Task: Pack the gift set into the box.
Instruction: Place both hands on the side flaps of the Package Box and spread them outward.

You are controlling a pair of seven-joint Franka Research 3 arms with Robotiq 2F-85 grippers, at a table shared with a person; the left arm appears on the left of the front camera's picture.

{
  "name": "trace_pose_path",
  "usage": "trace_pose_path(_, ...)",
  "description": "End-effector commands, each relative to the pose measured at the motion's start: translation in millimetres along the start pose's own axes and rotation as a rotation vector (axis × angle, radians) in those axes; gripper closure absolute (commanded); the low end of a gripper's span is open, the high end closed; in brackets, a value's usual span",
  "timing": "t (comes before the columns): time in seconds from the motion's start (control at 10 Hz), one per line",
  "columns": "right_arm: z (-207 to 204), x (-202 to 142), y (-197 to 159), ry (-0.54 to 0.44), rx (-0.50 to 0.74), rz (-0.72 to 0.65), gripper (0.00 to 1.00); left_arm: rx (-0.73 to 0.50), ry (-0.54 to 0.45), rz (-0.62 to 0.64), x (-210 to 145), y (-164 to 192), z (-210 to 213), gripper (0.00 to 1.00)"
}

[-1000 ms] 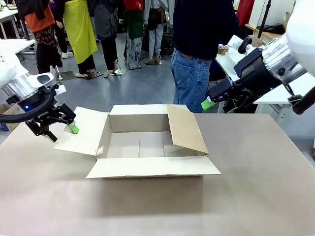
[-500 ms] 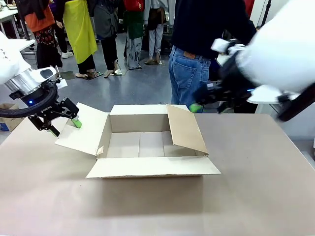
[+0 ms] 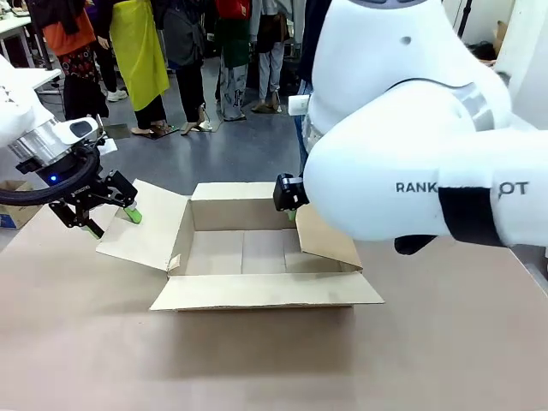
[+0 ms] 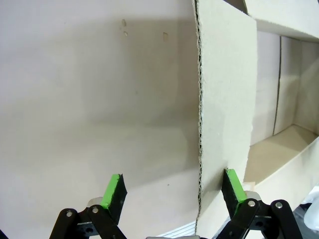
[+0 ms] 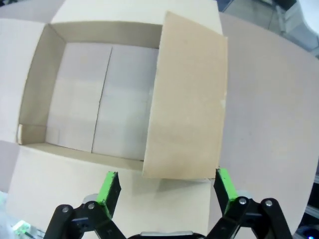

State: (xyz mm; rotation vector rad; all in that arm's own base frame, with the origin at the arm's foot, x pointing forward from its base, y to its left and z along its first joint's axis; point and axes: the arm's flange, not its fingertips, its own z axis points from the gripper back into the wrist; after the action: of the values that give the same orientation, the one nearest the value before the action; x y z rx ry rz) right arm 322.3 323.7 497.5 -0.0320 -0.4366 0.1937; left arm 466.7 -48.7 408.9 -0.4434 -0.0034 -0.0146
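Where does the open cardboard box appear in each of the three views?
Front view: box, centre, open on the table.
Left wrist view: box at right, its flap foremost.
Right wrist view: box at left and centre, seen from above.
Shared landmark: the table beneath it.

Soft, even indoor light; faint shadow before the box; little blur.

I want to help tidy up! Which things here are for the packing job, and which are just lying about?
For the job:
- the big brown box, open and empty
- the left gripper, open beside the box
- the right gripper, open over the box

Just about:
- the table that the box stands on
- the people standing behind it
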Motion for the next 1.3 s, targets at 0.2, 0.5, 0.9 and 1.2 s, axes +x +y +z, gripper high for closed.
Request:
trace_pose_path(0.2,-58,48,50,0.061,-0.077,-0.024,0.0,0.014,-0.005,0.009,-2,0,1,0.0)
trace_pose_path(0.5,-119,58,51,0.121,-0.124,-0.106,0.0,0.014,-0.005,0.009,-2,0,1,0.0)
trace_pose_path(0.9,-127,47,29,0.132,-0.114,-0.08,0.0,0.014,-0.005,0.009,-2,0,1,0.0)
trace_pose_path(1.2,-137,50,33,0.119,-0.17,-0.099,0.0,0.014,-0.005,0.009,-2,0,1,0.0)
